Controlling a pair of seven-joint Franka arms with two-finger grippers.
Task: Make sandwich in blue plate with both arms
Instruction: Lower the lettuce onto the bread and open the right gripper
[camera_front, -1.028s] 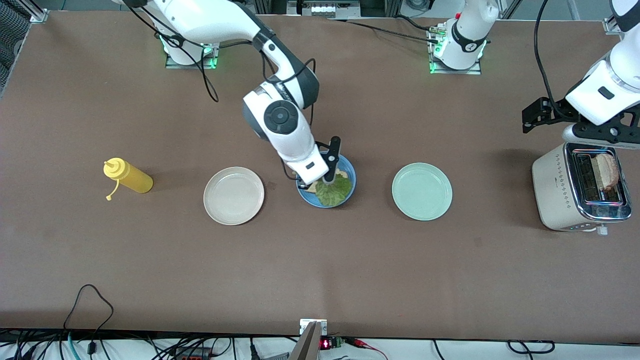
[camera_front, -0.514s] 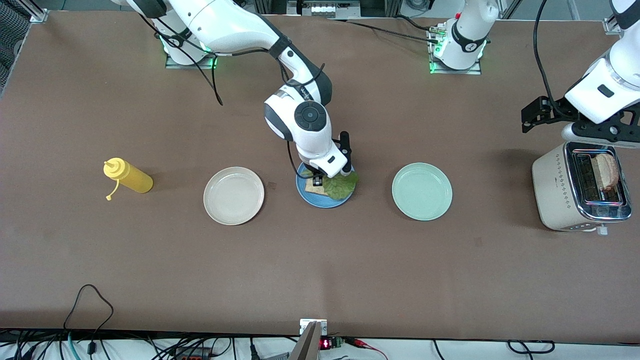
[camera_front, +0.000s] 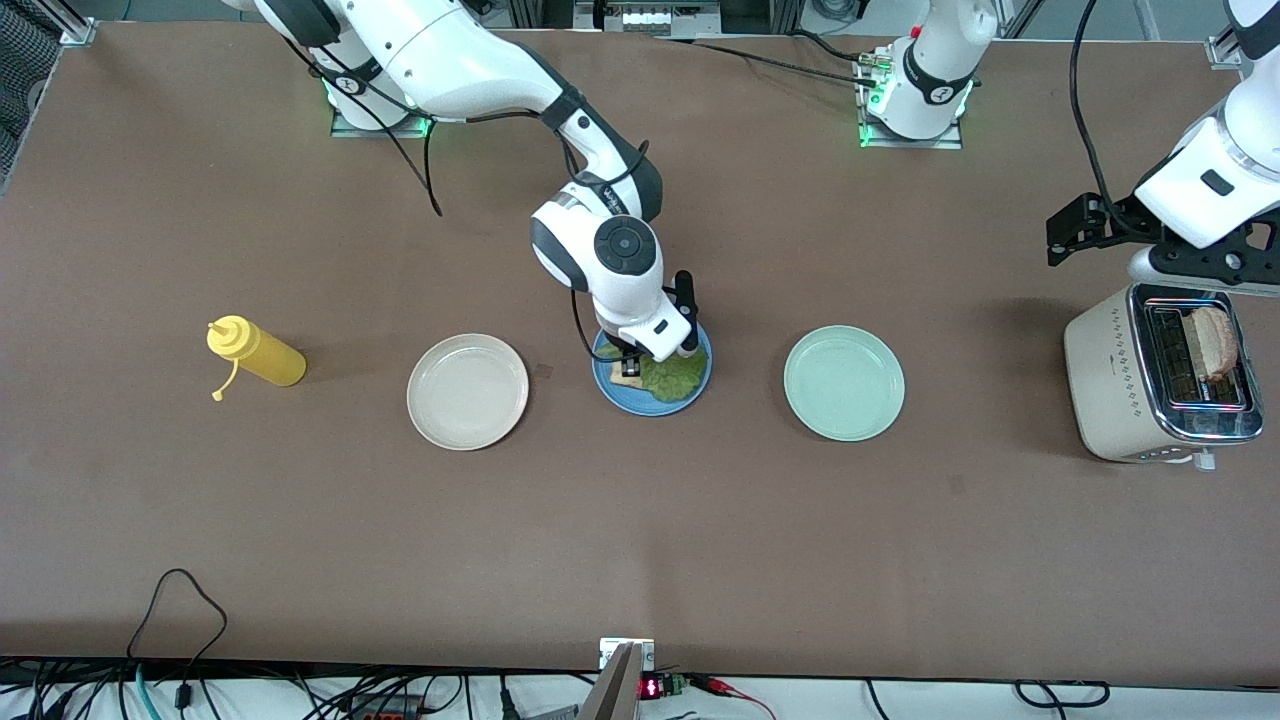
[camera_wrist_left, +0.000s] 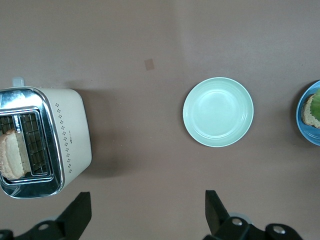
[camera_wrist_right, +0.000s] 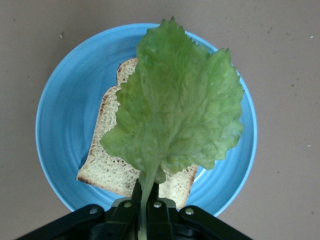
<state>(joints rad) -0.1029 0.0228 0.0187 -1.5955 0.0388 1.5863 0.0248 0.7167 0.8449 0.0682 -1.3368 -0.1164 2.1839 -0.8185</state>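
**Lettuce leaf held over bread on the blue plate**

Front view: at the centre of the frame, on the brown table (camera_front: 640, 540), sits the round medium-blue plate (camera_front: 700, 385). On it lies a tan square bread slice (camera_front: 622, 378) with a ruffled green lettuce leaf (camera_front: 672, 378) over it. The white right arm (camera_front: 470, 65) reaches down from the upper left of the frame, and its black right gripper (camera_front: 640, 362) hangs over the plate, partly hiding it. A cream-white round plate (camera_front: 467, 391) lies in the left half of the frame and a pale mint-green round plate (camera_front: 844, 382) in the right half, each well apart from the blue one. A yellow squeeze bottle (camera_front: 256, 355) lies on its side at the left. At the right edge stands a cream and chrome toaster (camera_front: 1110, 385) with a toasted bread slice (camera_front: 1214, 342) in its slot; the left gripper (camera_front: 1150, 245) hangs high over the table, off to the side of the toaster.

Left wrist view: both black fingers (camera_wrist_left: 77, 215) stand wide apart with nothing between them at the bottom of the frame. The toaster is at the left, the mint-green plate at centre right, the blue plate's edge at the right border.

Right wrist view: the jaws are pinched tight on the lettuce stem at the bottom centre. The leaf spreads over the bread slice, which lies flat on the blue plate filling mid-frame.
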